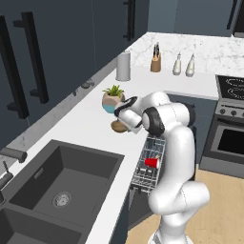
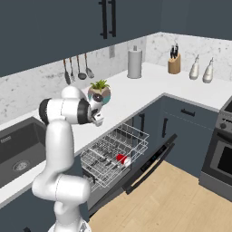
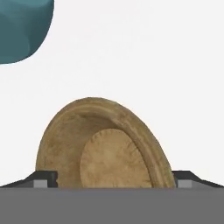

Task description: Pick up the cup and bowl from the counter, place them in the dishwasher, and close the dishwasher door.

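The brown wooden bowl (image 3: 105,144) lies on the white counter (image 3: 144,57), close under my hand. My gripper (image 3: 113,181) is open, with one fingertip on each side of the bowl's rim. From the left base view the gripper (image 1: 122,122) points down at the bowl (image 1: 117,127) near the counter's (image 1: 86,126) front edge. The red cup (image 1: 151,162) lies in the dishwasher's wire rack (image 1: 153,146). In the right base view the cup (image 2: 122,159) rests in the pulled-out rack (image 2: 111,147), above the lowered dishwasher door (image 2: 152,164). The gripper (image 2: 98,120) hangs over the counter (image 2: 136,93) there.
A tan-and-teal plant pot (image 1: 113,101) stands just behind the bowl, its teal side (image 3: 22,26) in the hand view. The dark sink (image 1: 62,183) lies to the left. A paper towel roll (image 1: 123,66), knife block (image 1: 156,62) and two bottles (image 1: 177,64) stand farther back; the stove (image 1: 231,90) is at right.
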